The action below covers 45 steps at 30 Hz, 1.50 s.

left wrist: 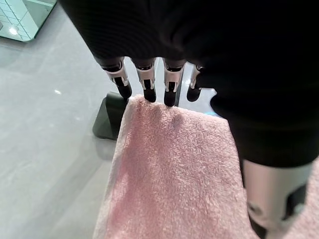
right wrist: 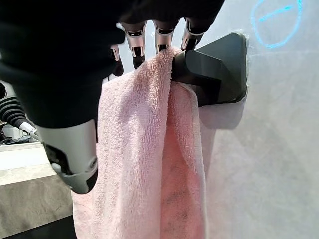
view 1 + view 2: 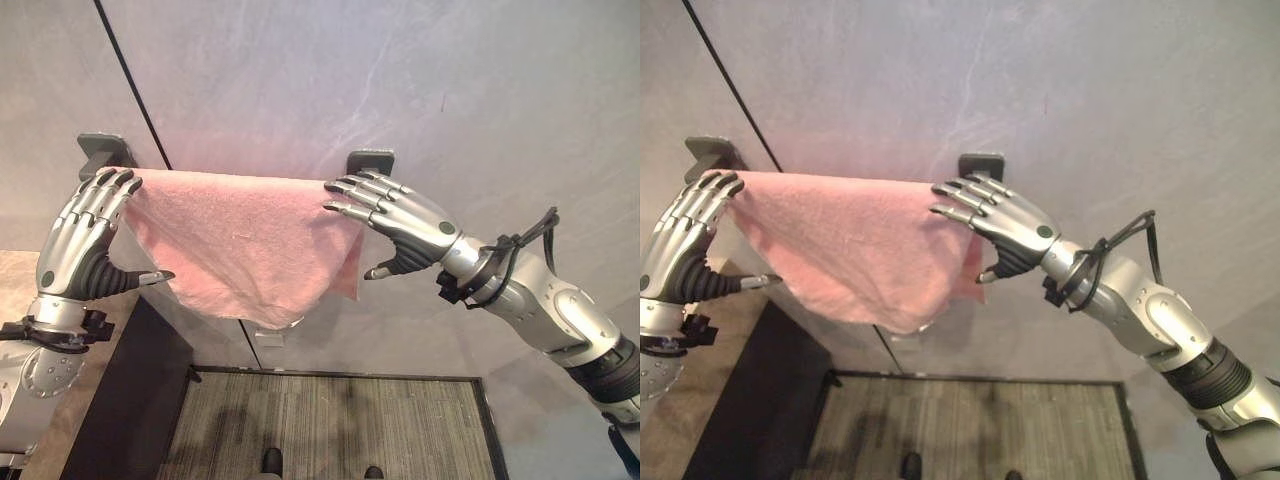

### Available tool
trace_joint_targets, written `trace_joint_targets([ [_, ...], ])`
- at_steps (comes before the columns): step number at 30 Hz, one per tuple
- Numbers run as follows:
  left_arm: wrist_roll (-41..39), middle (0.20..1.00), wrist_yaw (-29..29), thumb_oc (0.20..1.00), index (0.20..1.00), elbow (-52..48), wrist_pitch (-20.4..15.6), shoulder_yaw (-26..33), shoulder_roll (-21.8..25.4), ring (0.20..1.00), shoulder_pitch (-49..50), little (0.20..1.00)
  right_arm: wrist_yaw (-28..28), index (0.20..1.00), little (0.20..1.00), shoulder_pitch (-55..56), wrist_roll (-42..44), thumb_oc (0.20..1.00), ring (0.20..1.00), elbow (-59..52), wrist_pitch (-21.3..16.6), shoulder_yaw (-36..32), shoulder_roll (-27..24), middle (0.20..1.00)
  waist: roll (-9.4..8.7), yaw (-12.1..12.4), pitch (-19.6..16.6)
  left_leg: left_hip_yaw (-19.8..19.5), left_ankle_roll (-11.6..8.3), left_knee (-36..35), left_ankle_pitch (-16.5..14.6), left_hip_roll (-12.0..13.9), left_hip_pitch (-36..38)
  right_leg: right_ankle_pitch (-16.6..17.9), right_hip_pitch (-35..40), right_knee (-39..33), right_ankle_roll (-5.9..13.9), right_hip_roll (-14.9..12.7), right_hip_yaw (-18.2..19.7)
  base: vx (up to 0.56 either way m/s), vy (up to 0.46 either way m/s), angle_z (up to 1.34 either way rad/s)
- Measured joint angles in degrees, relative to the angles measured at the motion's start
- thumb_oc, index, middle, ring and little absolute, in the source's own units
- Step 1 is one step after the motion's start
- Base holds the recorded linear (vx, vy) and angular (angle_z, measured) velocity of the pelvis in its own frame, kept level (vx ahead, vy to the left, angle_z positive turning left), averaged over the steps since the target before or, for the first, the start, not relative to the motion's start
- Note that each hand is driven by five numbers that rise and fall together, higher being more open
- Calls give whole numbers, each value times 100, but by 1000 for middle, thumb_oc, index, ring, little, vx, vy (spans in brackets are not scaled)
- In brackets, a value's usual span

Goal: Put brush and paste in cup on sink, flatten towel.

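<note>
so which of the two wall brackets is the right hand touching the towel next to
The bracket at the towel's right end. The right hand rests its fingers there; the left hand is by the other bracket.

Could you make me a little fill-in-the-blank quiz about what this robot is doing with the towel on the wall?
1. The towel draped over the wall rail is ____ in colour.
2. The left hand and the right hand rest at opposite ____ of the towel's top edge.
3. Each end of the rail sits in a dark ____ fixed to the grey wall.
4. The fingers of both hands are ____, not curled round the cloth.

Missing words: pink; ends; bracket; straight
</note>
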Motion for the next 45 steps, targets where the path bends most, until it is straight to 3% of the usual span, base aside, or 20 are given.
trace_joint_targets([
  [2, -31, 1000, -1, 1000, 1000, 16, 0, -3, -211, 1000, -11, 1000, 0, 1000, 1000, 0, -9, 1000, 1000, 12, 0, 3, 1, 1000, 32, 0, -20, 1, 0, 0, -1, -4, -3, 0, -3, 0, 0, -3, 0, 0, 0, 0],
  [3, -301, 1000, -1, 1000, 1000, 27, -6, -61, -731, 1000, -125, 1000, -6, 1000, 1000, -1, -31, 1000, 1000, 51, 1, 20, 11, 1000, 88, 6, -59, -3, 2, 0, 0, -9, -5, 2, -4, 0, -1, -2, 0, 0, 0, 0],
  [7, -732, 1000, -9, 1000, 1000, -4, -6, -115, -976, 1000, -227, 1000, -79, 1000, 1000, 2, -50, 1000, 1000, 52, 29, 6, 122, 1000, 107, 15, -73, -5, -2, 0, 3, 23, -4, 7, -4, 0, -11, 27, 0, 0, 0, 0],
  [9, -940, 1000, 10, 1000, 1000, -19, -6, -172, -1086, 1000, -234, 1000, -248, 1000, 1000, 161, -50, 1000, 1000, 115, 104, -145, 298, 1000, 106, 14, -75, -4, -5, 0, 6, 26, -7, 12, -7, 0, -18, 31, 0, 0, 0, 0],
  [11, -1191, 1000, 125, 1000, 1000, 48, 0, -289, -1319, 1000, -342, 1000, -684, 1000, 1000, 204, -77, 1000, 1000, 587, 208, -121, 911, 1000, 123, 5, -153, 0, -6, 0, 7, 30, 2, 15, -2, 1, -22, 34, -4, 0, 0, 0],
  [15, -1427, 1000, 166, 1000, 1000, 33, 84, -484, -1371, 1000, -574, 1000, -899, 1000, 1000, 225, -61, 1000, 1000, 575, 293, -268, 1032, 1000, 84, 4, -181, -44, -27, -1, 25, 40, -4, 28, 12, 1, -38, 46, -18, 2, 3, 4],
  [20, -1676, 1000, 315, 1000, 1000, -59, 85, -890, -1545, 1000, -1197, 1000, -1420, 1000, 1000, 383, 480, 1000, 1000, 412, 295, -678, 1747, 1000, 7, -68, -221, -147, -9, 0, 42, -1, 13, 26, 91, 2, -36, 16, -131, -36, 24, 11],
  [27, -2076, 1000, 433, 1000, 1000, -1256, -183, -885, -1769, 1000, -1533, 1000, -1763, 1000, 1000, 904, 1216, 1000, 1000, -239, 222, -1339, 2048, 1000, -7, -156, -216, -141, 0, 0, 48, -45, 88, 8, 161, 2, -12, -1, -137, -34, 11, 1],
  [34, -2327, 1000, 459, 1000, 1000, -1232, -160, 163, -2418, 1000, -152, 1000, -1799, 1000, 1000, 3000, 1738, 1000, 1000, -475, 230, -2795, 1976, 1000, 98, -201, -147, -121, 20, -2, 16, -32, 136, -28, 202, 1, -1, -20, -123, -20, -4, -1],
  [41, -2895, 1000, 208, 1000, 1000, -623, -55, 444, -3118, 1000, 925, 1000, -1608, 1000, 1000, 4608, 2056, 1000, 1000, -115, 211, -3584, 2157, 1000, 62, -221, -84, -151, 30, -7, -2, -31, 113, -55, 206, 1, 14, -14, -144, -26, -27, 2],
  [45, -3188, 1000, -26, 1000, 1000, -576, 2, 210, -3200, 1000, 935, 1000, -1577, 1000, 1000, 4698, 2173, 1000, 1000, 382, 276, -3618, 2401, 1000, 19, -231, -15, -183, 27, -25, -31, -35, 98, -80, 235, 2, 12, -15, -169, -51, -34, 4],
])
